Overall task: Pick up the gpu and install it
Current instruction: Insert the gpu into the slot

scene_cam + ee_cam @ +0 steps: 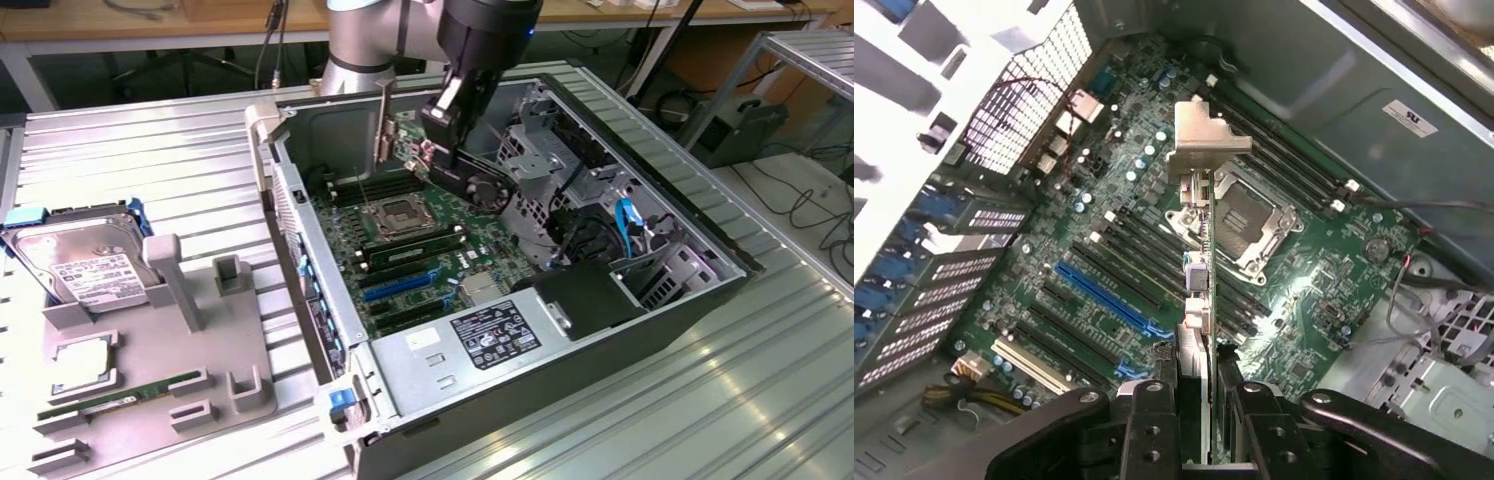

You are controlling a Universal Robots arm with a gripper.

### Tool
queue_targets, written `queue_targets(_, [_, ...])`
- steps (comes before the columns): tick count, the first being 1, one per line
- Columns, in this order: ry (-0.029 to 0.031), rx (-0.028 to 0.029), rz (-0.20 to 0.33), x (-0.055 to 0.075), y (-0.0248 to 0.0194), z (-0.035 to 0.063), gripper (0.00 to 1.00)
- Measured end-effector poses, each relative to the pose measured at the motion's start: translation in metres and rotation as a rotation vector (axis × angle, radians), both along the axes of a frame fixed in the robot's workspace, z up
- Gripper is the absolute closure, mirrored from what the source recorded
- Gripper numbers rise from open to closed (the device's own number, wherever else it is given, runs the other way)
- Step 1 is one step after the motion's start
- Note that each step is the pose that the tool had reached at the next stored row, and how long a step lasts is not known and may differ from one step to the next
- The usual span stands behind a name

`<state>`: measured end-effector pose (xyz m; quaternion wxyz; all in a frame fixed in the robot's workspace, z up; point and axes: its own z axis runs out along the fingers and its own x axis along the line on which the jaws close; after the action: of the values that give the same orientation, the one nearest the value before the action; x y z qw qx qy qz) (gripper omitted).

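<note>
Holding gpu (1198, 250) edge-on, hand (1197, 420) clenched on card, hanging above motherboard (1314, 270) inside open case (694, 300). Pickup done; card not yet seated, blue slot (1109, 300) still bare.

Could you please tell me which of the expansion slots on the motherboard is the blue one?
It is the long blue slot among the row of black slots, lying between them and the black memory slots beside the processor socket.
</note>
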<state>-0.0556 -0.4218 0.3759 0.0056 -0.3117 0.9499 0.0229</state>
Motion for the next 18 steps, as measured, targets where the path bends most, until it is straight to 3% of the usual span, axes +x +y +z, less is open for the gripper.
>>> queue_targets(12, [0.0001, 0.0000, 0.155, 0.014, 0.0000, -0.0018, 0.74])
queue_targets(18, [0.0001, -0.0001, 0.264, 0.016, 0.0000, -0.0025, 0.74])
